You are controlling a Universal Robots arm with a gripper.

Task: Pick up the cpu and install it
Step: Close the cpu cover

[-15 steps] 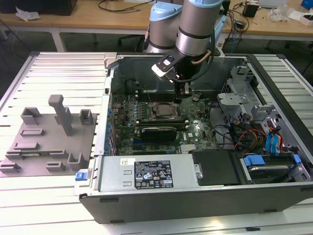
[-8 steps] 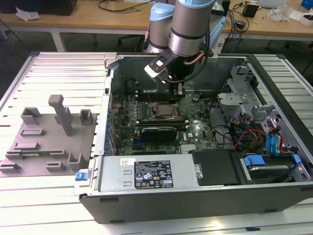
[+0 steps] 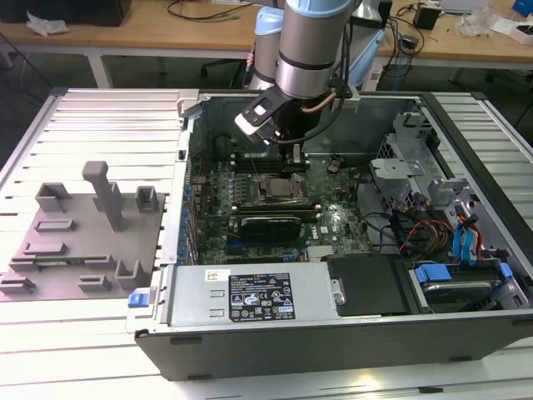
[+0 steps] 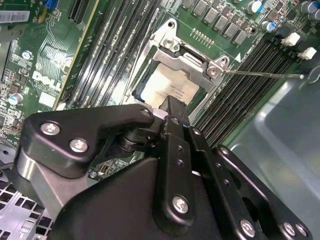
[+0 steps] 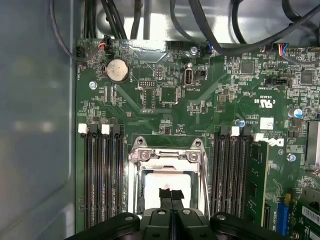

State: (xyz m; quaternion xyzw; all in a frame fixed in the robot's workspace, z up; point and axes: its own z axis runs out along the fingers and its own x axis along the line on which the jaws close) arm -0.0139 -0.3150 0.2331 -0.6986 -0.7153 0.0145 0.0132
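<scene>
as the claw hangs over the green motherboard, its slim black fingertips drawn together on nothing we can see, we find the cpu, a thin pale square, lying flat directly beneath them inside the bright steel socket frame, between ribbed black memory slots.

arm: upper centre of exterior view, descending steeply | gripper: pointing straight down | fingers: pressed together, first wrist view
</scene>
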